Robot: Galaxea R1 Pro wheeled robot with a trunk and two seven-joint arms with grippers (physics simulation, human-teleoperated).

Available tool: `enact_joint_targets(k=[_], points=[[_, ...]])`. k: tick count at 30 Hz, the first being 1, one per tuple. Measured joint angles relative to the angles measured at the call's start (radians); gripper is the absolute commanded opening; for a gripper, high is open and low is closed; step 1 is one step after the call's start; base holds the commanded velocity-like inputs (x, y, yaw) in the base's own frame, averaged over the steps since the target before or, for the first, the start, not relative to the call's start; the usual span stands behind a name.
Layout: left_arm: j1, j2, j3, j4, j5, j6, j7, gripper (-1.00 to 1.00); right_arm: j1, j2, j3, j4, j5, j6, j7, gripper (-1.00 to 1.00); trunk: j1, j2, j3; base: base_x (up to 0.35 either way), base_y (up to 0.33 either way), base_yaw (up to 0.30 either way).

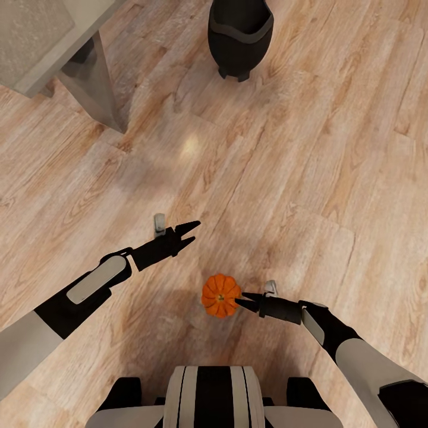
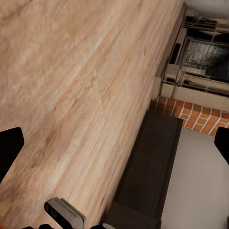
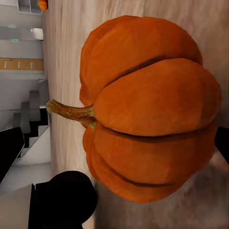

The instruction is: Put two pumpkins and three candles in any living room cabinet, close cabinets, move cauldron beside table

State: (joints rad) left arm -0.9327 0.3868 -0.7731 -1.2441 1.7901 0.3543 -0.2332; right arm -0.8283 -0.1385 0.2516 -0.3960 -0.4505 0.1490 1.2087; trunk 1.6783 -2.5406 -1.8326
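Head view: the pumpkin (image 1: 220, 295) sits on the floor (image 1: 285, 178), well short of the cauldron (image 1: 240, 37); the right gripper (image 1: 242, 301) touches it, jaws spread. The left gripper (image 1: 191, 232) hangs open beside it.

Right wrist view: the pumpkin (image 3: 148, 114) sits between the spread fingers. Closing off-centre could roll it away.

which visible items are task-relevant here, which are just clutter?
Task-relevant:
- pumpkin, at the right claw
- cauldron, standing on the floor
- table, corner and leg
- second pumpkin, far off
- cabinet

Just around:
- fireplace
- stairs
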Motion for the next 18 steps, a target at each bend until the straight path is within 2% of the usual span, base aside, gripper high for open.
enact_joint_targets(k=[3,8,15,18], points=[[0.0,0.0,0.0,0.0,0.0,0.0,0.0,1.0,0.0,0.0,0.0,0.0,0.0,0.0,-0.015,1.0,0.0,0.0,0.0,0.0,0.0,0.0],[0.0,0.0,0.0,0.0,0.0,0.0,0.0,1.0,0.0,0.002,0.0,-0.003,0.001,0.0,-0.091,1.0,0.0,0.0,0.0,0.0,0.0,0.0],[0.0,-0.002,0.0,0.0,0.0,0.0,0.0,1.0,0.0,0.004,0.0,-0.008,0.002,-0.002,-0.162,1.0,0.0,0.0,0.0,0.0,0.0,0.0],[0.0,-0.003,0.0,0.0,0.0,0.0,0.0,1.0,0.0,0.007,0.0,-0.009,0.004,-0.002,-0.176,1.0,0.0,0.0,0.0,0.0,0.0,0.0]])
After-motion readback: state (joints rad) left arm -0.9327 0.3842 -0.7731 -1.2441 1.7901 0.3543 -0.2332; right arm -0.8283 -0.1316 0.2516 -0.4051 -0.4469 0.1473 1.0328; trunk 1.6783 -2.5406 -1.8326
